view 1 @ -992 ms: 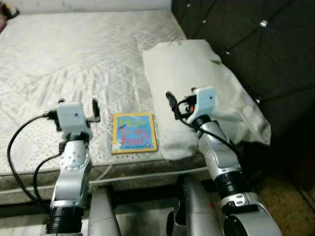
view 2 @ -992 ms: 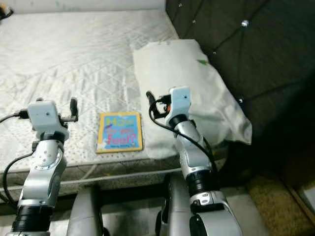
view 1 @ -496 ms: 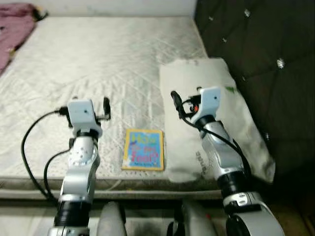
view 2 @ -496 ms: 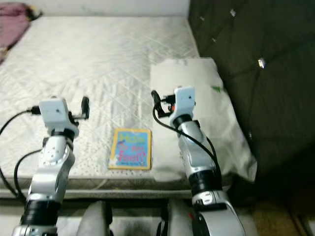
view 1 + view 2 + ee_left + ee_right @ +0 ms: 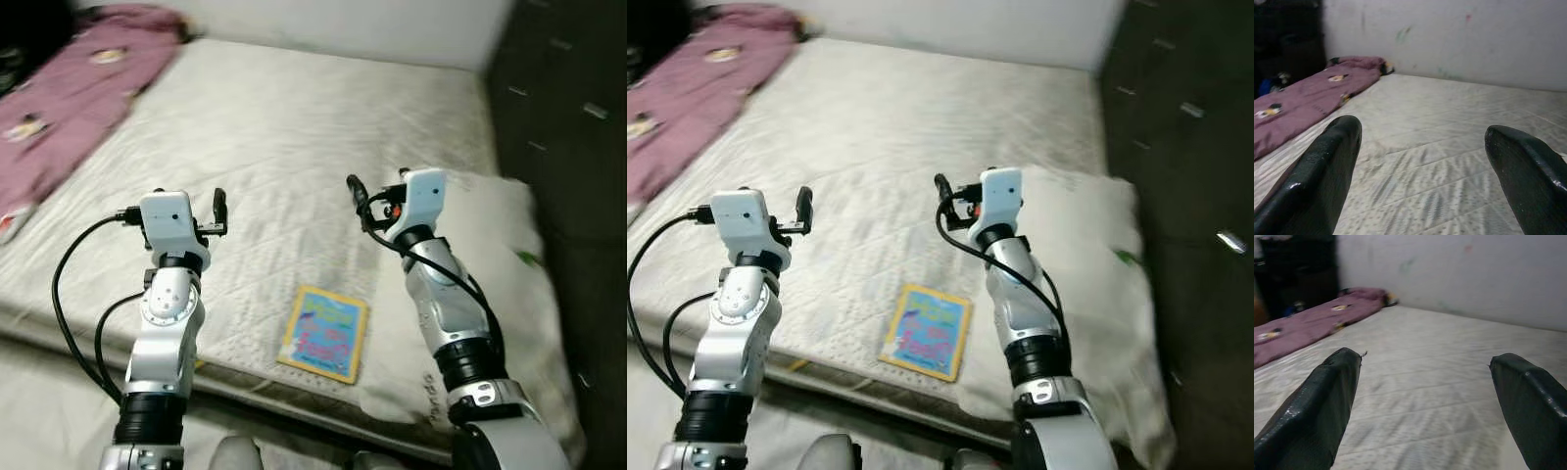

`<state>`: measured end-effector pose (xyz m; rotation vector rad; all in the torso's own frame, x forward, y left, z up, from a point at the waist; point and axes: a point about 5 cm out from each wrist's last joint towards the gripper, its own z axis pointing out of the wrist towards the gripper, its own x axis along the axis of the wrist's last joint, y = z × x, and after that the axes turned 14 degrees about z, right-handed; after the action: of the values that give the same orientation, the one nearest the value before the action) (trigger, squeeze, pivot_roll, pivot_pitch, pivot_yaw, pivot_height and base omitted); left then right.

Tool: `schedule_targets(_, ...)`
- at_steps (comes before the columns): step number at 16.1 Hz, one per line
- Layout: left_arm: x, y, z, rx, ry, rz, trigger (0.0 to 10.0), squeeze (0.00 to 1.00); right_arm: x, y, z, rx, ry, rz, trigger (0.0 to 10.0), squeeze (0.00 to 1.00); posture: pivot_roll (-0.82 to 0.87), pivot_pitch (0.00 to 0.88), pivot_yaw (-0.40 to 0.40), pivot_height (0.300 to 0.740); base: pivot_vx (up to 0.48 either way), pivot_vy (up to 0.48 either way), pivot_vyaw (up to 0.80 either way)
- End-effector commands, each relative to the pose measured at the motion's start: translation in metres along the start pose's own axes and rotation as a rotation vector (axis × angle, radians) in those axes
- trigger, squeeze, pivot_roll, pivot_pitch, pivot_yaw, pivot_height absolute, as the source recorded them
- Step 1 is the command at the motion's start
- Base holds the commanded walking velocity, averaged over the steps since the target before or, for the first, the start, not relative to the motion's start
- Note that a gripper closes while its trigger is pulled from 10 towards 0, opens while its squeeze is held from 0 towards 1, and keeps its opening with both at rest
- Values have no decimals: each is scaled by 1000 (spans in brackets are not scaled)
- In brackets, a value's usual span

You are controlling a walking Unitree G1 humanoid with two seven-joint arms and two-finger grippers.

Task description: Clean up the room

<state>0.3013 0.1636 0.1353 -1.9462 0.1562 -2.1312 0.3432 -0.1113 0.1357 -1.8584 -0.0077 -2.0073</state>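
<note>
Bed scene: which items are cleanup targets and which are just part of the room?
Likely for the job:
- picture book, flat near the mattress's front edge
- purple garment, spread over the far left side
- left claw and right claw, both open, holding nothing

Just there:
- pillow, at the dark headboard
- mattress

**Around the bed**

A quilted pale mattress [image 5: 294, 127] spans the scene — its near edge runs across the bottom. A dark tufted headboard [image 5: 568, 117] stands along the right side, beside the mattress. Behind the bed rises a pale wall [image 5: 1449, 39] with faint smudges — green and pink.
</note>
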Motion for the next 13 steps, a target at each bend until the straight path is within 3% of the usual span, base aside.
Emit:
schedule_targets(1,-5,-1,0,-2,-18,-3,10000,0,-4,-1,-2,0,-19,-5,10000,0,-40,0,-22,740,0,0,0)
schedule_targets(7,-5,1,-1,-4,-23,-21,10000,0,-4,1,-1,-9,-25,3,10000,0,-41,0,-28,740,0,267,-741)
schedule_targets(13,-6,2,-1,-9,-24,-24,10000,0,-5,-1,-2,7,-29,-6,10000,0,-40,0,-31,740,0,339,0)
